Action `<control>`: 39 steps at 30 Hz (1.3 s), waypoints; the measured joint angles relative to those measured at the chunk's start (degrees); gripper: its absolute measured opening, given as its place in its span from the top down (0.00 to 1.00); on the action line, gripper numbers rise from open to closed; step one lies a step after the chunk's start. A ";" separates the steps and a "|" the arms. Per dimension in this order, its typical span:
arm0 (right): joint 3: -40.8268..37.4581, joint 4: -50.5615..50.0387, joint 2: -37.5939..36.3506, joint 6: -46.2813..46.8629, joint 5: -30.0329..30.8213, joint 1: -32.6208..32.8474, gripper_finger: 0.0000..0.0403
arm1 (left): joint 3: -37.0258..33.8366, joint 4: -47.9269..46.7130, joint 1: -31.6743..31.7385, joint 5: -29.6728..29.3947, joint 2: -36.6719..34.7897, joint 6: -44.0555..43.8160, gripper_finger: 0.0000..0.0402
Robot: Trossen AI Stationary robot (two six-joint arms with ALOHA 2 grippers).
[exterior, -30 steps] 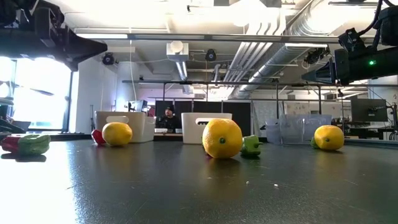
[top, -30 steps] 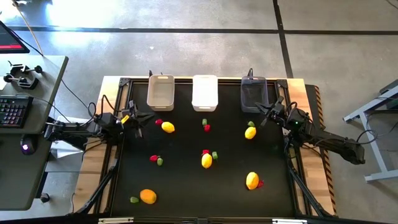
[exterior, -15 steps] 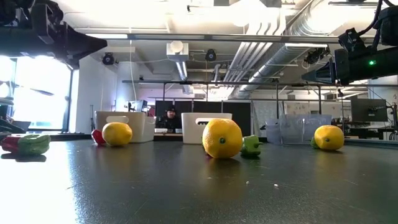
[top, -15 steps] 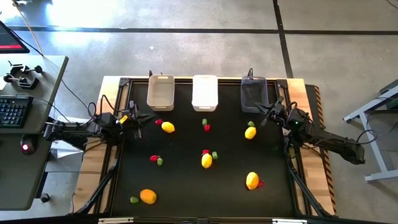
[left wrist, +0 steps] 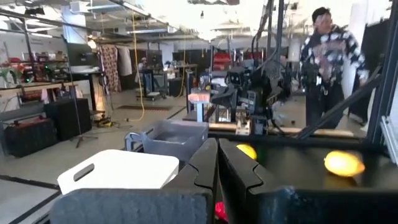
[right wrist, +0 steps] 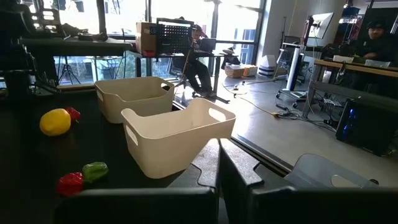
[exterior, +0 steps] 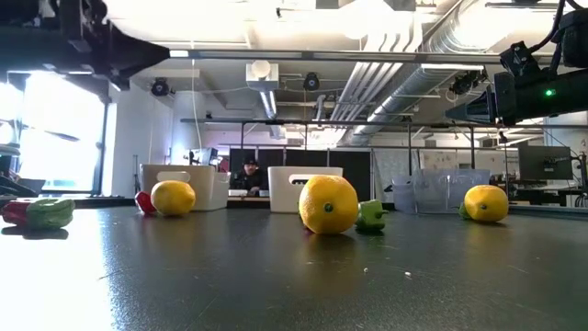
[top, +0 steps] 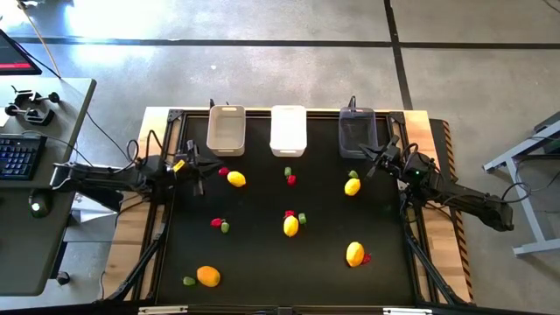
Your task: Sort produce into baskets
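Looks like nothing's sorted yet: both the left gripper [top: 194,164] and right gripper [top: 374,158] sit closed and empty at the table edges, fruit [top: 236,178] scattered, bins [top: 226,129] empty.

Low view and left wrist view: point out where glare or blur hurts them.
Low view: the window behind the red and green pieces blows out white, and light sheens the table. Left wrist view: ceiling lights wash out the top, and the left gripper with its shut fingers looks soft up close.
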 joint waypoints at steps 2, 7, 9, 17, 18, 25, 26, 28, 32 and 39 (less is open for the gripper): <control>0.01 0.00 0.02 -0.02 0.02 -0.02 1.00 | 1.32 -0.02 0.02 -0.02 2.71 1.05 1.00; -0.01 0.00 0.02 -0.01 0.01 -0.01 1.00 | 4.35 3.29 1.36 0.21 11.81 4.47 1.00; 0.01 0.00 0.02 0.00 0.01 -0.02 1.00 | 5.72 6.50 2.93 1.13 16.28 6.60 1.00; 0.01 0.00 0.02 -0.02 0.01 0.00 1.00 | 10.89 7.56 10.97 10.96 31.79 6.62 1.00; -0.01 0.00 0.02 -0.02 0.01 0.00 1.00 | 11.09 7.48 11.77 13.10 33.34 6.08 1.00; 0.00 0.00 0.02 0.00 0.01 -0.01 1.00 | 14.60 5.09 15.72 22.78 41.63 7.24 1.00; 0.01 0.00 0.02 -0.02 0.01 0.00 1.00 | 15.71 3.10 16.07 23.43 42.18 8.11 1.00; 0.01 0.00 0.02 -0.02 0.02 -0.01 1.00 | 18.61 -2.37 16.74 25.90 43.02 9.04 1.00; 0.01 0.00 0.02 -0.01 0.02 -0.01 1.00 | 23.71 -10.82 17.25 30.23 44.92 9.03 1.00; 0.00 0.00 0.02 0.00 0.02 -0.02 1.00 | 24.12 -3.41 17.25 23.08 49.55 10.24 1.00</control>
